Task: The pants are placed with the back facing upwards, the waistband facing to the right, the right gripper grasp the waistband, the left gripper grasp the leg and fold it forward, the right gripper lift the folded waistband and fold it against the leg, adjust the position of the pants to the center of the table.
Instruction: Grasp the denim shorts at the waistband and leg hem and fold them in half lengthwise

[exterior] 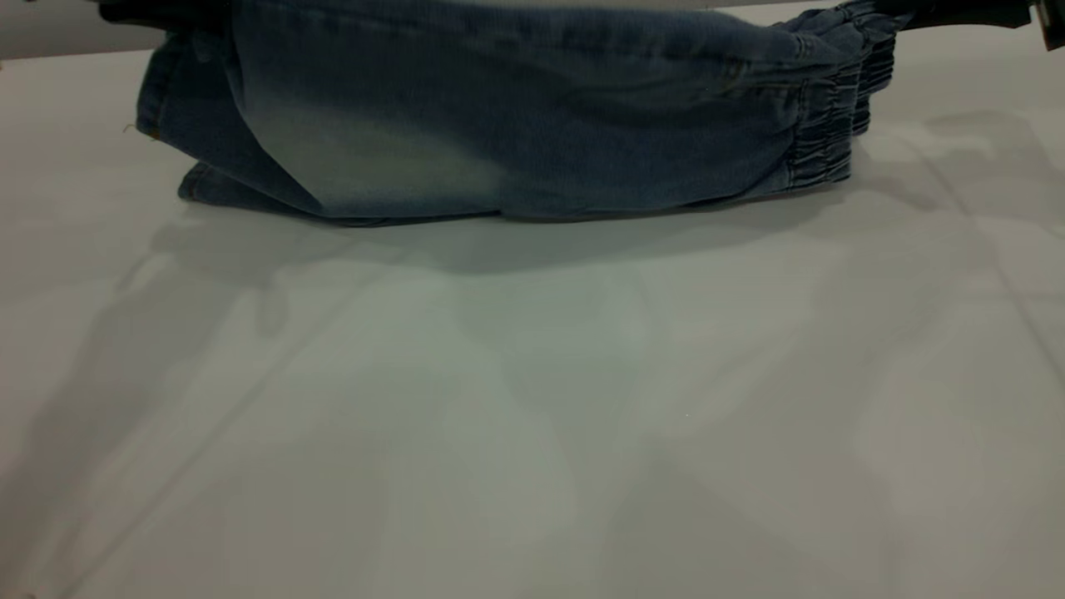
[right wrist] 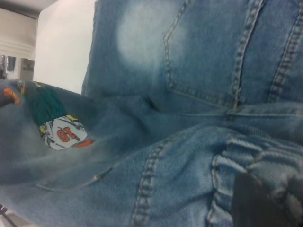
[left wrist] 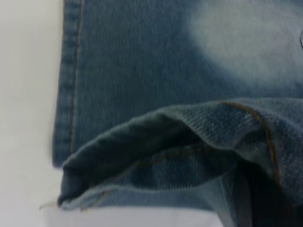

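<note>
Much of me is cut off. At the upper left edge of the exterior view my left pincer (exterior: 162, 12) is only a dark sliver above the cloth, and I cannot tell how its tips stand; my own left wrist view shows only a dark part of it at the lower right, in the denim's fold. There the leg (left wrist: 180, 156) hangs as a lifted, curled fold with tan stitching and a frayed hem corner, above a flat layer with a stitched hem and a pale faded patch.

The pants (exterior: 516, 125) are raised along their top edge and sag to the surface (exterior: 532, 416), smooth and pale grey, on which their lower edge rests at the far side. The denim is soft, dark blue, with a whitish worn area at lower left.

At the right end the waistband (exterior: 824, 133) is ruched into tight ridges. My right pincer (right wrist: 265, 203) is a blurred black block pressed into those gathers, closed on the waistband; the exterior view shows only a dark bar of it at the top right corner. The printed player in a "10" shirt lies well apart from it.
</note>
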`<state>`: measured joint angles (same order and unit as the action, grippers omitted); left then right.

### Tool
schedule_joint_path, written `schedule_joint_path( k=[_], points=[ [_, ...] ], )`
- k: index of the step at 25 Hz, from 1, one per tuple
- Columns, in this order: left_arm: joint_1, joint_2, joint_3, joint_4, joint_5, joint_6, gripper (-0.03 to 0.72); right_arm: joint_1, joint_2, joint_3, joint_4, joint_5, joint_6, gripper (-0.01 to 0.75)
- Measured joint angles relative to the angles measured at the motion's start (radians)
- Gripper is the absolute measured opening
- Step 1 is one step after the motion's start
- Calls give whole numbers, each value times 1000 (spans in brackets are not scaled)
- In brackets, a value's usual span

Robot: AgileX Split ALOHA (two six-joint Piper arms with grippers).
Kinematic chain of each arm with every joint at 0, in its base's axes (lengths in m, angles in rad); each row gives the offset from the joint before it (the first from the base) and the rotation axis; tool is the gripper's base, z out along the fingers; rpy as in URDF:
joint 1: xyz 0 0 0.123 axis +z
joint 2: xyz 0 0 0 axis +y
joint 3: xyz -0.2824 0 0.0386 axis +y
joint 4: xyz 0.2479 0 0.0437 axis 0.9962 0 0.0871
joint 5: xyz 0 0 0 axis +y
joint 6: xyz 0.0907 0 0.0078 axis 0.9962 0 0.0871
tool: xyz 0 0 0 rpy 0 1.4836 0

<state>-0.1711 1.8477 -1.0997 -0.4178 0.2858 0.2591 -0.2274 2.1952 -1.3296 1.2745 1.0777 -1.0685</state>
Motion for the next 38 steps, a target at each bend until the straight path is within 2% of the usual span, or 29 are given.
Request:
schedule_joint_path(
  k=[8,15,17,20,26,28,31,38],
  points=[
    [0,147,-143,6,-10,31,69,0,54,-79,1,-13,-7,24],
    [0,219,-230,7,-13,95,69,0,64,-105,11,-77,-8,45],
    [0,222,-230,7,-22,103,69,0,71,-105,16,-93,-20,74],
    [0,226,-230,7,-29,103,69,0,77,-105,22,-94,-62,158],
    [0,226,-230,7,-37,103,69,0,81,-105,53,-123,-85,421],
    [0,226,-230,7,-47,103,69,0,81,-105,53,-134,-71,477],
    [0,230,-230,26,-84,103,69,-1,81,-105,53,-139,-55,519],
    [0,275,-230,28,-123,103,73,-2,81,-105,46,-102,-22,529]
  ],
)
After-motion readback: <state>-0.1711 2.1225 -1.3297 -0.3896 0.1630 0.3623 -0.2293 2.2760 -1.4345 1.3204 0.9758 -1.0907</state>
